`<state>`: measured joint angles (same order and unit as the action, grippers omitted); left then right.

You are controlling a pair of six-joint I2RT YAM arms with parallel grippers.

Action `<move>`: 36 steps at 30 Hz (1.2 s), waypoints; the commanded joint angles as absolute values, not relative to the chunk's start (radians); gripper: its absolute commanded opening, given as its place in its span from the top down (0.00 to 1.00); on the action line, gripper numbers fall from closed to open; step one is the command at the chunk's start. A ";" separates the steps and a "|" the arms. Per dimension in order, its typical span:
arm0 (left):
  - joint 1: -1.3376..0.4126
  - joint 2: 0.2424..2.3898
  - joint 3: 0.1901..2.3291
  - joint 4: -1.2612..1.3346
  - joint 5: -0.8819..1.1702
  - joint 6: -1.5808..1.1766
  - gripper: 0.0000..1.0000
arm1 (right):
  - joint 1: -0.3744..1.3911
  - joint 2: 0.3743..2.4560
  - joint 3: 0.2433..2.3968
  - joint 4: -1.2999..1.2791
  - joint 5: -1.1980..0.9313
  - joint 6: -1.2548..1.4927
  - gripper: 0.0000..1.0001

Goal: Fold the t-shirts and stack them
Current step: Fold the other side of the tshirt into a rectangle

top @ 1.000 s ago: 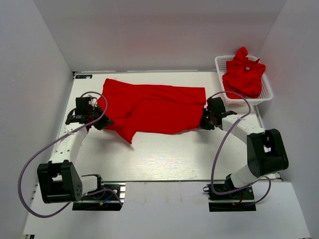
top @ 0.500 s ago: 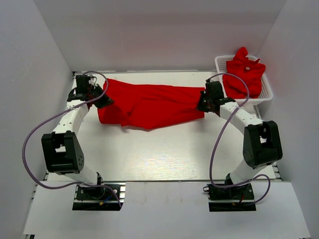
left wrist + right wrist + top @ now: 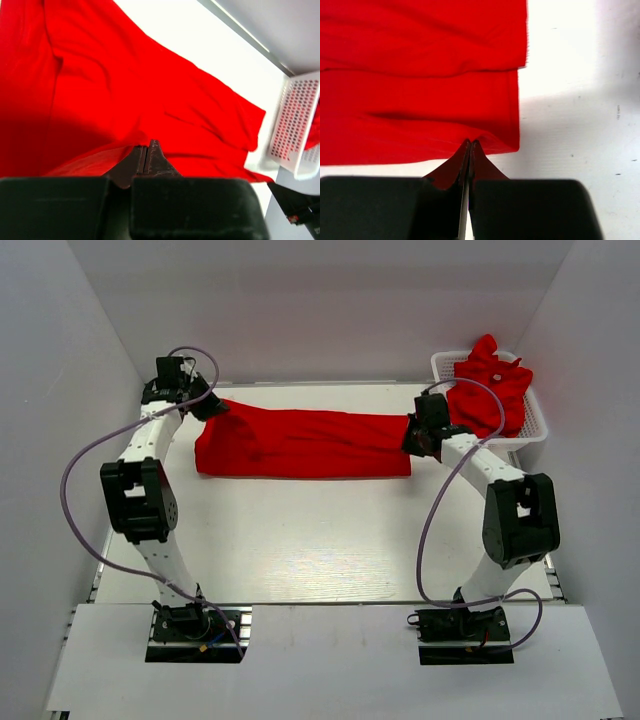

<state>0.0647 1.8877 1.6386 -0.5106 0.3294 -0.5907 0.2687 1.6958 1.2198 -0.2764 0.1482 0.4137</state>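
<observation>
T-shirt [image 3: 300, 445] lies stretched across the far half of the surface [image 3: 300, 540], long axis running left to right; left end effector [image 3: 207, 407] is clamped on its far-left corner, right end effector [image 3: 415, 438] clamped on its right edge, the right one nearer

White matte bench top [image 3: 300, 540], faint glare patch toward its near edge. Plain white panel walls [image 3: 320, 310] enclose far, left and right edges. Lighting even, diffuse; shadows soft.
</observation>
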 commanded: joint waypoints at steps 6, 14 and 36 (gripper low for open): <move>0.100 1.996 1.798 -0.563 0.310 -0.598 1.00 | 0.230 1.769 1.341 -0.288 0.173 0.390 1.00; 0.130 2.106 1.913 -0.545 0.328 -0.638 1.00 | 0.204 1.864 1.453 -0.311 0.147 0.373 1.00; 0.149 2.454 2.207 -0.345 0.478 -0.742 0.01 | 0.158 2.146 1.779 -0.361 0.042 0.276 0.16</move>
